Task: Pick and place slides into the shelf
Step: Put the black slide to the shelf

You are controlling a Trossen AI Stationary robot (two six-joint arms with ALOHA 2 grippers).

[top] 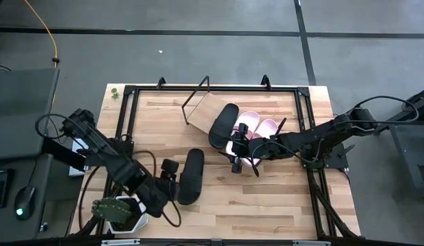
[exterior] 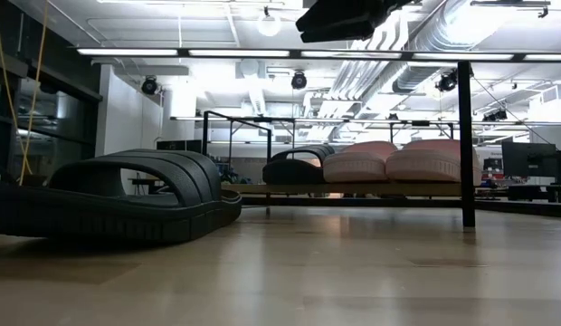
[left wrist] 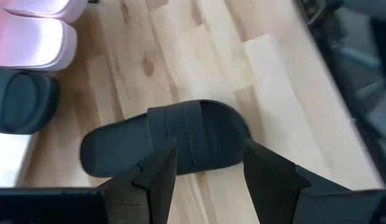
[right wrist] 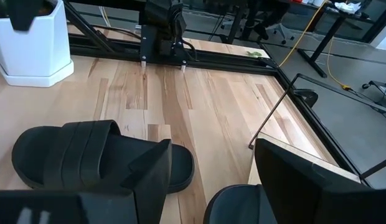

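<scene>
One black slide (top: 191,176) lies sole down on the tabletop, and it shows large at the left of the low view (exterior: 118,195). The other black slide (top: 223,125) and the two pink slides (top: 256,128) rest on the shelf's wooden board (top: 202,113) (exterior: 353,188), which has thin black wire end frames. My left gripper (top: 172,179) (left wrist: 208,149) is open beside and over the tabletop slide's strap (left wrist: 187,134). I cannot see it touching the slide. My right gripper (top: 238,162) (right wrist: 211,149) is open at the near side of the shelf by the pink slides and holds nothing.
A white pot with a green plant (top: 120,212) (right wrist: 31,43) stands at the near left corner beside the left arm. Black frame rails (top: 126,123) run around the tabletop. Bare wood (top: 273,198) lies toward the near right.
</scene>
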